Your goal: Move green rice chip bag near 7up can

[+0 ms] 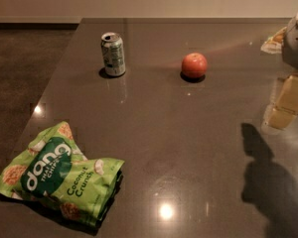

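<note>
The green rice chip bag (62,177) lies flat at the table's front left corner, lime green with white "dang" lettering, slightly crumpled. The 7up can (113,54) stands upright at the back left of the table, far from the bag. My gripper (287,103) is at the right edge of the view, grey above and pale yellow below, hanging over the right side of the table. It is well apart from both the bag and the can and holds nothing that I can see. Part of it is cut off by the frame.
A red-orange apple (194,65) sits at the back middle, to the right of the can. A pale finger of my gripper is at the far right. The dark glossy table (179,148) ends at the left in an edge above the floor.
</note>
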Controlling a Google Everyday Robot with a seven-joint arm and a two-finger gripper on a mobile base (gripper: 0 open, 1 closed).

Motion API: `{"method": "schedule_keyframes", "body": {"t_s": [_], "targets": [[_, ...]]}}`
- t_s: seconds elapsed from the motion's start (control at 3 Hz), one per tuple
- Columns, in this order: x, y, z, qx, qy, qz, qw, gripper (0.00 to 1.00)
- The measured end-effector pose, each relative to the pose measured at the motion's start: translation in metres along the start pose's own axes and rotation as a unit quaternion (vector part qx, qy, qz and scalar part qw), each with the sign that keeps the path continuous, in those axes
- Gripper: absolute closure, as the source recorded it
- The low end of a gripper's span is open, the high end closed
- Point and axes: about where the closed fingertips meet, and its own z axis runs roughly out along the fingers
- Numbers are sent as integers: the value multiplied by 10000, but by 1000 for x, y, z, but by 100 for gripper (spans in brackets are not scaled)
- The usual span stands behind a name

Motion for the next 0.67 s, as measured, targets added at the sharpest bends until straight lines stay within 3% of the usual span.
{"method": "schedule_keyframes", "body": {"t_s": [0.33, 0.67], "targets": [[0, 0, 0, 1, -1, -1, 10000, 0], [-18, -2, 1, -13, -106, -136, 9999, 0]]}}
